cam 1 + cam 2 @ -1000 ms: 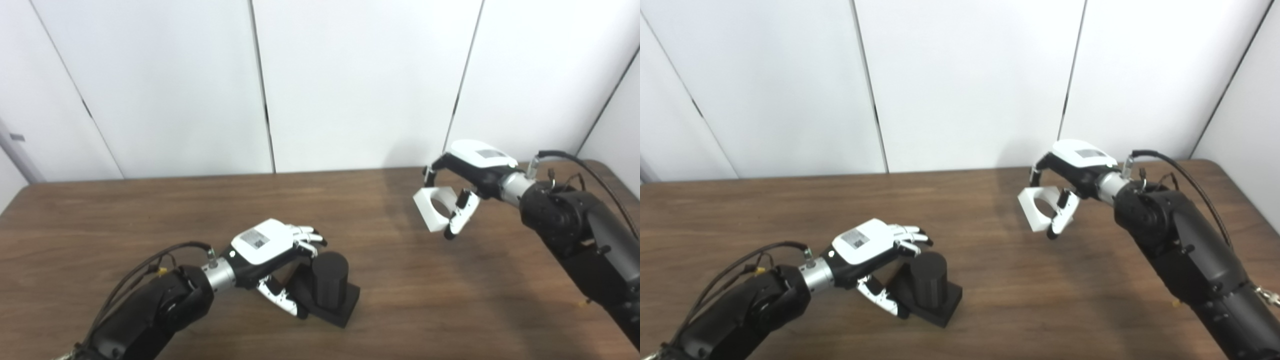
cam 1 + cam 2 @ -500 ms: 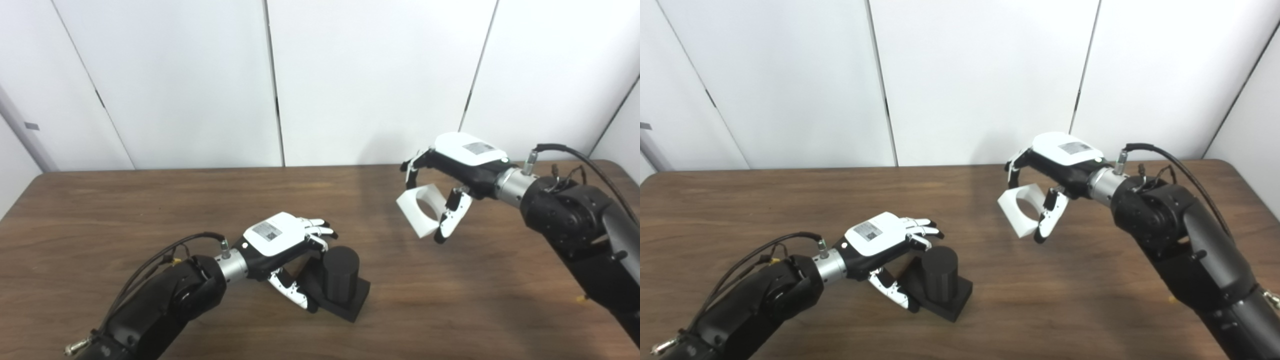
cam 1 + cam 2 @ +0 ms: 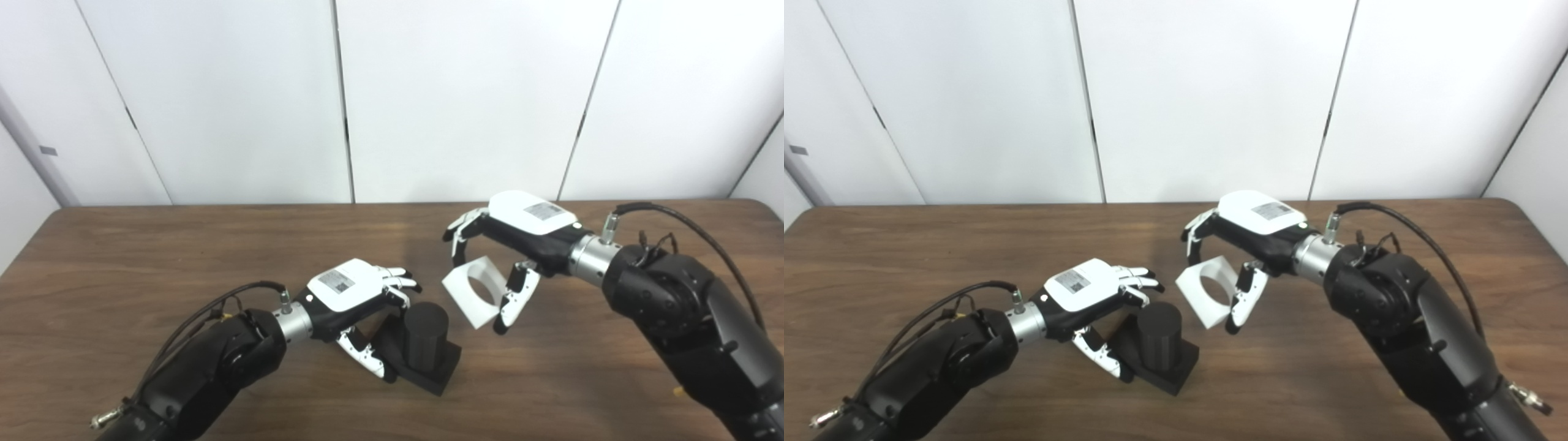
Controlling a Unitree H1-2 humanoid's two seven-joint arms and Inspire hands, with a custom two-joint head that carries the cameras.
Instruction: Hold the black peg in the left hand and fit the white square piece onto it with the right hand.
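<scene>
We see the peg standing upright on its square base on the table, our left hand around it, fingers over its top and thumb at the base. Just right of it and apart, the white piece hangs tilted above the table, clamped in our right hand.

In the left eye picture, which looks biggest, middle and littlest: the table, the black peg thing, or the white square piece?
1. The table, by far the biggest.
2. The black peg with its base.
3. The white square piece.

The last two look close in size, and the peg sits nearer the camera, so that order is unsure.
</scene>
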